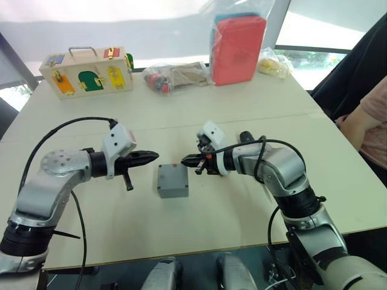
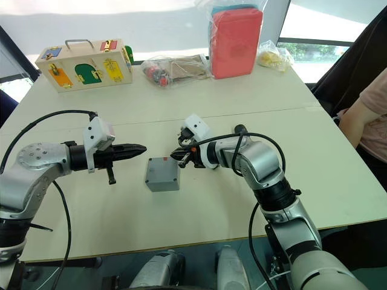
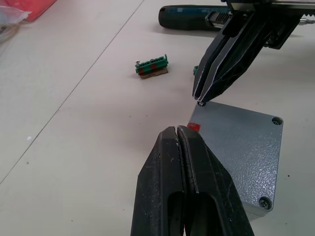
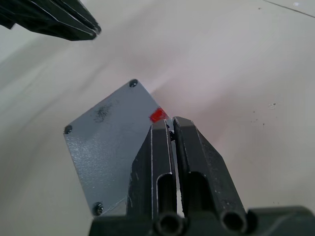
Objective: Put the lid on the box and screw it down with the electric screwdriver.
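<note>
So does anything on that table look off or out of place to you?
Nothing looks damaged or spilled. The lid sits squarely on the box, with screws at the corners that show. One small oddity: a little green part lies loose on the table, apart from the box, near the electric screwdriver.

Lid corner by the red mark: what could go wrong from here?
1. The right gripper pinches what looks like a tiny screw over the lid corner; released off the hole, it may roll away.
2. The electric screwdriver lies beyond that gripper; reaching for it could nudge the box.
</note>
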